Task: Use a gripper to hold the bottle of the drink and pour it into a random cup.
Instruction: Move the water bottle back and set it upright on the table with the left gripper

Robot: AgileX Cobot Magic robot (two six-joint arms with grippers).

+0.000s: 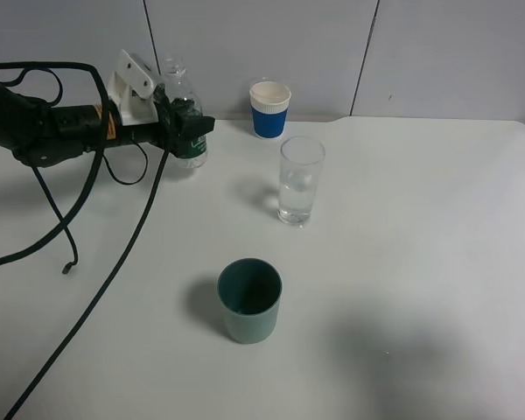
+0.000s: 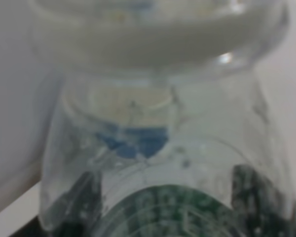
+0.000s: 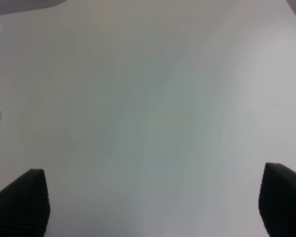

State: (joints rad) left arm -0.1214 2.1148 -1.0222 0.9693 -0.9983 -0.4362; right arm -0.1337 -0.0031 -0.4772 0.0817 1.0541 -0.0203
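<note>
Clear plastic, faintly ribbed and beaded with droplets, fills the left wrist view: the bottle of the drink (image 2: 163, 163), uncapped, its dark green label low on the body. From the high camera it is held upright just above the back left of the white counter (image 1: 437, 262), clamped at label height by the left gripper (image 1: 185, 122), whose black fingers (image 1: 191, 124) are clenched on it from the side. The right gripper (image 3: 153, 207) hangs over bare counter with its fingers spread wide and nothing between them.

The cup (image 1: 299, 180), a tall straight-sided glass with a little water already in the bottom, sits near the middle, well apart from the bottle. A blue cup (image 1: 269, 108) with a white rim stands behind it by the wall, and a squat, matte teal cup (image 1: 250, 300) in front.

To do this step well, I'd say lower the bottle gently onto the counter first, then open the fingers to let it go. The thin wall may flex under the squeeze, and the trailing black cables (image 1: 96, 262) should be kept clear of the teal cup.
</note>
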